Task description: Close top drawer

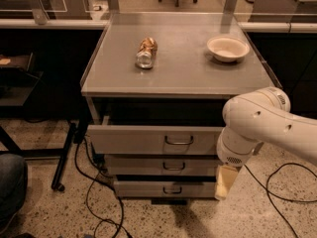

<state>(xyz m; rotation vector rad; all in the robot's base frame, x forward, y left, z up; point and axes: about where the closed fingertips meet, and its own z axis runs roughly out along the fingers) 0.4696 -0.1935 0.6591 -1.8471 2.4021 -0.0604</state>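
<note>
The top drawer point(153, 140) is the uppermost of three grey fronts in the metal cabinet, with a small dark wire handle point(179, 141) at its centre. Its front stands a little further out than the two fronts below, and none of its inside shows. My white arm point(257, 125) comes in from the right and covers the drawer's right end. My gripper point(225, 181) hangs below the arm's wrist, by the right ends of the two lower drawers and lower than the top drawer's front.
On the cabinet top point(178, 78) lie a crushed can point(146, 52) and a white bowl point(228, 48). The middle drawer point(163, 165) and bottom drawer point(166, 188) are shut. Black cables point(99, 197) trail on the floor at the left. A dark stand leg point(64, 157) is beside the cabinet.
</note>
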